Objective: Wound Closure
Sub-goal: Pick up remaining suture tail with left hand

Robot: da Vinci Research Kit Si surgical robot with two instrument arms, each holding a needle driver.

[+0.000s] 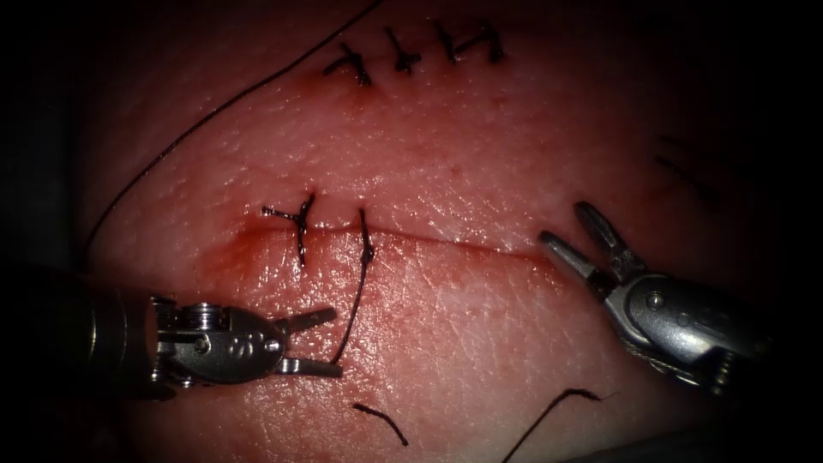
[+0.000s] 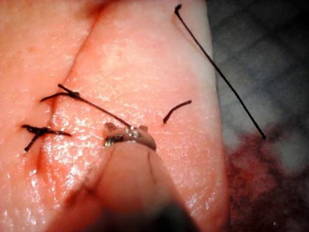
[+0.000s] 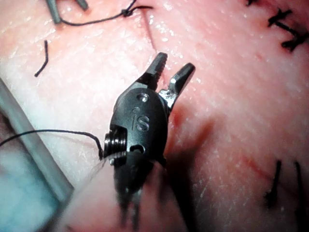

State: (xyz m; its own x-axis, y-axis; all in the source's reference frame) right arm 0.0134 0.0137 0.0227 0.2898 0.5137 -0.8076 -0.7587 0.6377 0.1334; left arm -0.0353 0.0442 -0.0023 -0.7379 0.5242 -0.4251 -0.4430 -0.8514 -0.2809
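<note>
The cut (image 1: 446,240) runs across the tissue (image 1: 480,154). At its left end sits a tied stitch (image 1: 301,225). Beside it is a second stitch with a knot (image 1: 368,251). That stitch's thread tail (image 1: 353,309) hangs down to the tips of my left tool (image 1: 336,343). The left tool's jaws are open, with the tail's end lying between them and nothing gripped. My right tool (image 1: 562,223) hovers at the cut's right end, jaws open and holding nothing. In the left wrist view the tail (image 2: 101,108) leads from the knot to the left tool (image 2: 126,129). The right tool (image 3: 175,62) stands open over bare tissue.
A row of older stitches (image 1: 420,47) lies along the far side of the tissue. A long thread (image 1: 197,120) curves from the top down the left side. Two cut thread pieces (image 1: 382,420) (image 1: 553,410) lie on the near side.
</note>
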